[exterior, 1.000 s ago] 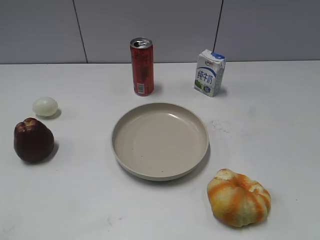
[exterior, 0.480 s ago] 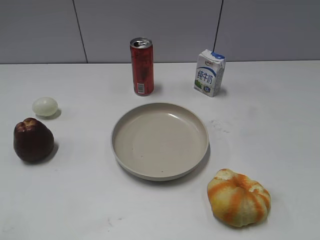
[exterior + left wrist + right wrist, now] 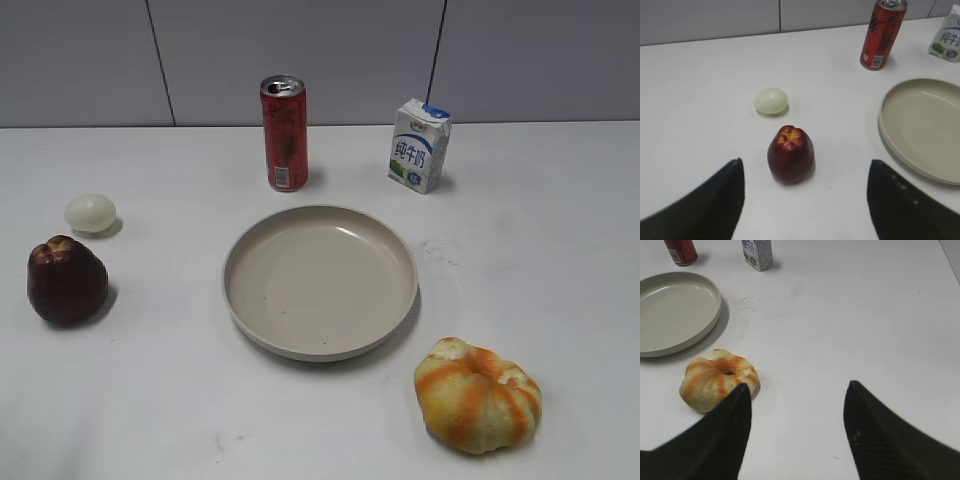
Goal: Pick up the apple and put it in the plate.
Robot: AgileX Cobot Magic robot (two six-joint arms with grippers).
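White table point(image 3: 560, 250), a bit scuffed. Plate point(image 3: 320, 281) sits in the middle, empty. Apple point(image 3: 66, 280) over on the left with an egg-like ball point(image 3: 90, 213) just behind it. Red can point(image 3: 284, 133) and milk carton point(image 3: 419, 146) stand at the back, orange pumpkin thing point(image 3: 478, 395) front right.

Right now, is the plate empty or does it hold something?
Empty. The plate shows only its bare beige inside; the apple stands apart on the table, left of it.
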